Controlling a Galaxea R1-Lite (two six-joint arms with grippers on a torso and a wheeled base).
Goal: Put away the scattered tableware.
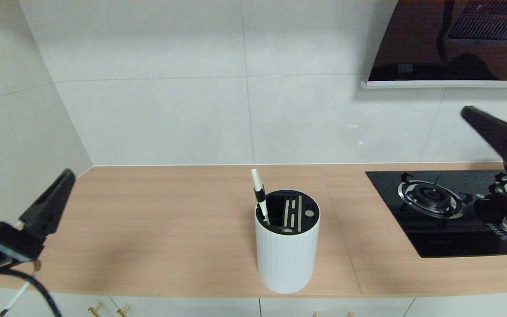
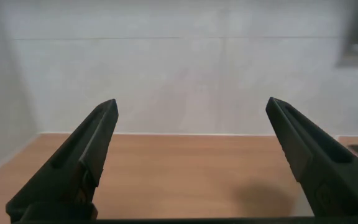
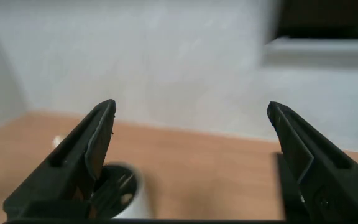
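Observation:
A white ribbed utensil holder (image 1: 287, 250) with a black slotted top stands near the counter's front edge, at the middle. One utensil with a white and black handle (image 1: 259, 191) sticks up from its left slot. My left gripper (image 1: 27, 181) hangs open at the far left, above the counter's left end; its wrist view shows the left gripper (image 2: 191, 118) with nothing between its fingers. My right gripper (image 1: 495, 114) is raised and open at the far right, above the stove. In its wrist view the right gripper (image 3: 191, 118) is empty, with the holder (image 3: 123, 196) below.
A black gas stove (image 1: 451, 211) with burners and knobs is set into the wooden counter (image 1: 170, 220) on the right. A dark range hood (image 1: 451, 44) hangs above it. Tiled walls close the back and the left side.

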